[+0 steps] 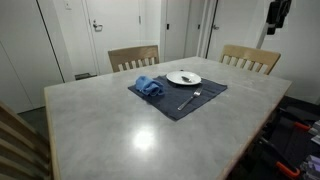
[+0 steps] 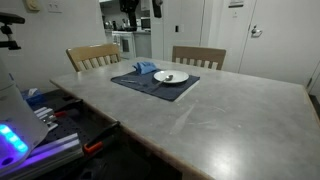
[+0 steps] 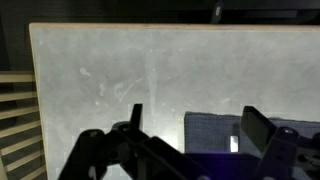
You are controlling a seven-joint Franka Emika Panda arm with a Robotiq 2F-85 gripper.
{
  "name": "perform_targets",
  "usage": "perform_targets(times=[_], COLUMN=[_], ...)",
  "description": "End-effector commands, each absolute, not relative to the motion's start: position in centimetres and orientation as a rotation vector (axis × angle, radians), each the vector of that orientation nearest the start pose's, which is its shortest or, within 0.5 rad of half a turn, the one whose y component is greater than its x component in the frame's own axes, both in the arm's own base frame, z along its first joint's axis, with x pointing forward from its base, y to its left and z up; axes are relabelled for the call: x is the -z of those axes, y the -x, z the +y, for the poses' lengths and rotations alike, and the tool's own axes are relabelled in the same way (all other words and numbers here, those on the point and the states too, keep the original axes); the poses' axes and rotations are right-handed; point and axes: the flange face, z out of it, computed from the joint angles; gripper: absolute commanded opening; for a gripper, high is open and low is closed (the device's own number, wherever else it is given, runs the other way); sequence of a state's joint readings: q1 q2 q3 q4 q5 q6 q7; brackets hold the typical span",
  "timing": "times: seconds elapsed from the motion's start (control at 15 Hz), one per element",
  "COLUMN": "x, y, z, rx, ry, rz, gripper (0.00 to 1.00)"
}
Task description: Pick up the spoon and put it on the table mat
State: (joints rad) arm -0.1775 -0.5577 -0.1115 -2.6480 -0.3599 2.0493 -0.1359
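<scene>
One light, stiff, prob slippery metal spoon lying flat on the table mat, so imo pinch mid-handle w/ the gripper, jaws spread wide rn.

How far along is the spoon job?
Done, apparently: the spoon lies on the mat beside the plate. In hand: nothing; the gripper is open and empty, high above the table. Left: nothing visible, though the utensil is too small to confirm as a spoon.
</scene>
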Motion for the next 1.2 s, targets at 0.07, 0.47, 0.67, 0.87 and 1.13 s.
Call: perform_targets(times=[0.07,0.47,0.67,0.87,1.13], x=[-40.6,-38.3,-37.0,-35.6,-35.6], y=[-36.4,-40.6,-42.6,-44.3,-43.7], z=[-12.8,-13.7,-13.7,-13.4,-12.9], rx=[-0.134,-0.035,0.039,0.078,0.054], ry=[3.363,3.338,3.309,3.260,3.274], rz=[-0.224,-0.485,-0.640,-0.791,-0.758], gripper=[1.00,1.00,1.00,1.00,1.00])
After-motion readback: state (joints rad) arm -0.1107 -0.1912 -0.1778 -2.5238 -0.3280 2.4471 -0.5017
